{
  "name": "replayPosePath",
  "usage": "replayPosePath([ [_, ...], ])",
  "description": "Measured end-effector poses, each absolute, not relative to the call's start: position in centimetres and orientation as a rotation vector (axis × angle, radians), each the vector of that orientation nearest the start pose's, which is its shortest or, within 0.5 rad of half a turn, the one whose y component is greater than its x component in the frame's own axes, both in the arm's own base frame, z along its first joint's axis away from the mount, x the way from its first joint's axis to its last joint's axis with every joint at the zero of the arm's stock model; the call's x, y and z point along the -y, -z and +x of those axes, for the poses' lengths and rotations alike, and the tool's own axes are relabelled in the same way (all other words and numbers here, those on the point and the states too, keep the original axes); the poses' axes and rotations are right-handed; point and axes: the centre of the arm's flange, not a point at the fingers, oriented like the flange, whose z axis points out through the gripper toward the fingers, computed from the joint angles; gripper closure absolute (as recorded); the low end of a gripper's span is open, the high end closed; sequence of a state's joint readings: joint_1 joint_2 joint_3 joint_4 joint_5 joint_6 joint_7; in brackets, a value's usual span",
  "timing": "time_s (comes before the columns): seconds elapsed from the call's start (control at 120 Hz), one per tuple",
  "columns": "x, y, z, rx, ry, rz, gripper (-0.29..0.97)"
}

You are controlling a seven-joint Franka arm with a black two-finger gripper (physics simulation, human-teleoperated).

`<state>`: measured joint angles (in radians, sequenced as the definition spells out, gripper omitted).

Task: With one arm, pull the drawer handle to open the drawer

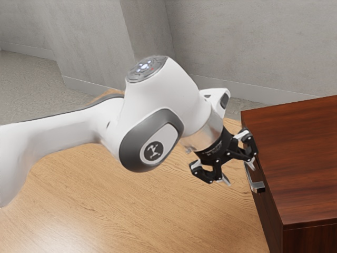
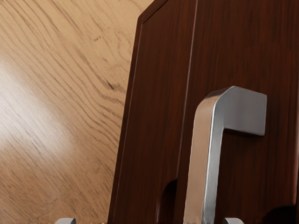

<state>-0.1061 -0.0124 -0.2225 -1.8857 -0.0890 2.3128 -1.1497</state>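
The gripper (image 1: 240, 173) is spread wide, its fingers on either side of the handle (image 1: 254, 179) without pinching it. The handle sits on the dark wood drawer (image 2: 154, 140) front. The arm (image 1: 152, 116) reaches low across the table (image 1: 105, 211), wrist angled toward the cabinet (image 1: 300, 153).

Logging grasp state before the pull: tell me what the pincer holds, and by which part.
Nothing is held. The pincer stands open around the handle, not clamped on it.

A light oak-grain tabletop (image 1: 105, 211) carries the scene; past its far edge lies a grey floor (image 1: 31, 84), closed off by plain grey walls (image 1: 253, 42)
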Motion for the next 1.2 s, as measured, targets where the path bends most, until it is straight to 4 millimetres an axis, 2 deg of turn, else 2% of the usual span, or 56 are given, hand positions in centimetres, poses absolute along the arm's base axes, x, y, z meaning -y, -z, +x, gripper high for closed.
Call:
replayPosePath([
  [0.467, 19.4, -55.0, 56.1, 1.449, 0.482, -3.137, 0.31],
  [1.083, 16.0, -54.3, 54.2, 1.517, 0.492, -3.074, 0.32],
  [1.2, 15.9, -54.4, 53.5, 1.519, 0.502, -3.073, 0.32],
])
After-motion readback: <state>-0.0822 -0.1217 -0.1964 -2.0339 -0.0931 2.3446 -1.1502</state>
